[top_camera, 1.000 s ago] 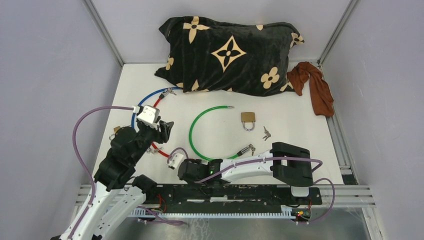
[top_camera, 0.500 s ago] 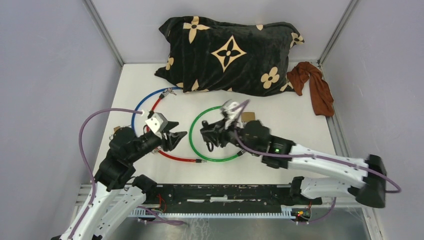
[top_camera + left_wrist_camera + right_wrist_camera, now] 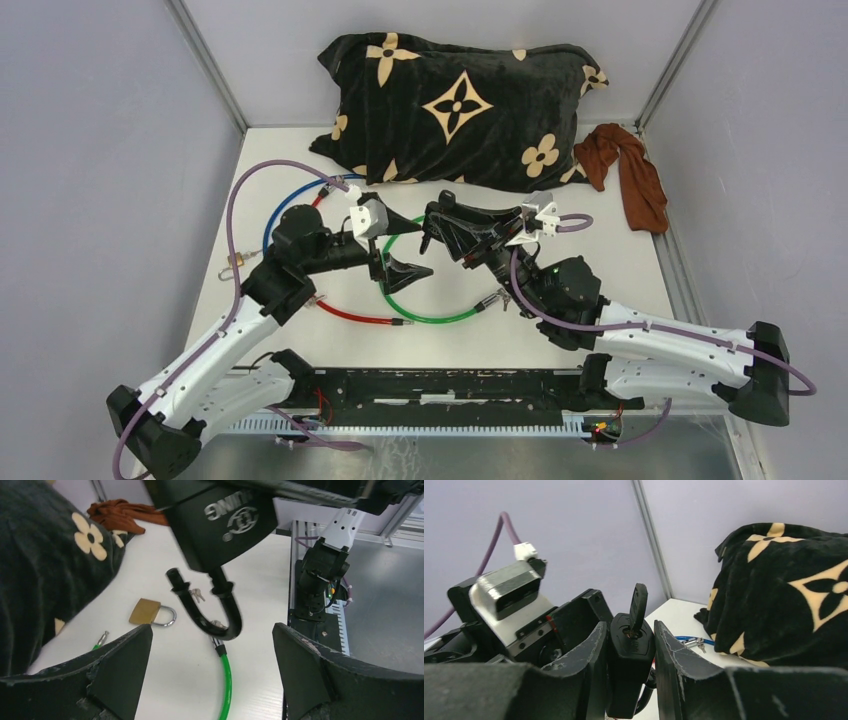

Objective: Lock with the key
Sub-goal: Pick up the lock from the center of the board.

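My right gripper [image 3: 630,672] is shut on a black padlock [image 3: 630,652] and holds it above the table's middle, its fingers [image 3: 676,665] pressed on both flat sides. A black key [image 3: 639,602] sticks out of the keyhole on top. In the left wrist view the padlock body [image 3: 220,520] hangs with its black shackle [image 3: 227,625] downward, one shackle end free of the body. My left gripper [image 3: 212,665] is open wide just left of the padlock, touching nothing. From above, the left gripper [image 3: 424,247] faces the right gripper [image 3: 447,222].
A brass padlock [image 3: 147,612] and small keys [image 3: 198,595] lie on the table under the grippers. Green [image 3: 385,285], red [image 3: 350,315] and blue [image 3: 290,195] cables loop on the table. A black pillow [image 3: 460,100] and brown cloth [image 3: 630,170] lie at the back.
My right arm swung from the near edge to the table's middle and now holds the padlock up. The left arm reached right toward it, and its jaws opened wide.
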You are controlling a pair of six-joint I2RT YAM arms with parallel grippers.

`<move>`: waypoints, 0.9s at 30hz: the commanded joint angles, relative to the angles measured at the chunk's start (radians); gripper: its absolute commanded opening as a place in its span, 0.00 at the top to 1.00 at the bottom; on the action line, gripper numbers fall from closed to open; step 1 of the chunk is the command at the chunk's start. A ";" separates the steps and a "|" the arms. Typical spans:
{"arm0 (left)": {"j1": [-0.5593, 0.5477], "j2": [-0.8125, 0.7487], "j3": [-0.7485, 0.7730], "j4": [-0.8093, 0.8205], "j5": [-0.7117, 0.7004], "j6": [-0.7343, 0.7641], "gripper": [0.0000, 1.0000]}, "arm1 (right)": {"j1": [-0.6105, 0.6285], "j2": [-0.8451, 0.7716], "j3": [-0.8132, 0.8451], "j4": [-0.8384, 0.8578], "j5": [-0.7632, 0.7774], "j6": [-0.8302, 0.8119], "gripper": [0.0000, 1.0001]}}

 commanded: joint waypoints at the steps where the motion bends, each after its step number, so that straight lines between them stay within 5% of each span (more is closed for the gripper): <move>1: -0.050 0.005 0.052 0.142 -0.045 0.109 0.06 | 0.003 -0.017 0.030 0.188 0.076 -0.054 1.00; 5: -0.063 0.046 0.055 0.196 -0.172 0.128 0.20 | 0.001 0.005 0.040 0.199 0.069 -0.062 1.00; 13: -0.064 0.070 0.057 0.233 -0.138 0.086 0.45 | 0.002 0.030 0.051 0.197 0.057 -0.083 1.00; 17: -0.064 0.061 0.053 0.214 -0.159 0.077 0.94 | 0.002 0.040 0.063 0.188 0.023 -0.075 1.00; 21: -0.064 0.037 0.069 0.119 -0.183 0.080 0.98 | -0.030 0.027 0.063 0.096 -0.069 -0.083 1.00; 22: -0.064 0.028 0.072 0.074 -0.196 0.096 0.98 | -0.047 0.010 0.059 0.040 -0.101 -0.092 0.91; 25: -0.062 -0.005 0.077 -0.081 -0.237 0.181 0.98 | -0.093 -0.077 0.013 -0.146 -0.171 -0.146 0.11; 27: -0.062 -0.015 0.086 -0.183 -0.260 0.242 0.98 | -0.135 -0.136 -0.015 -0.295 -0.266 -0.203 0.02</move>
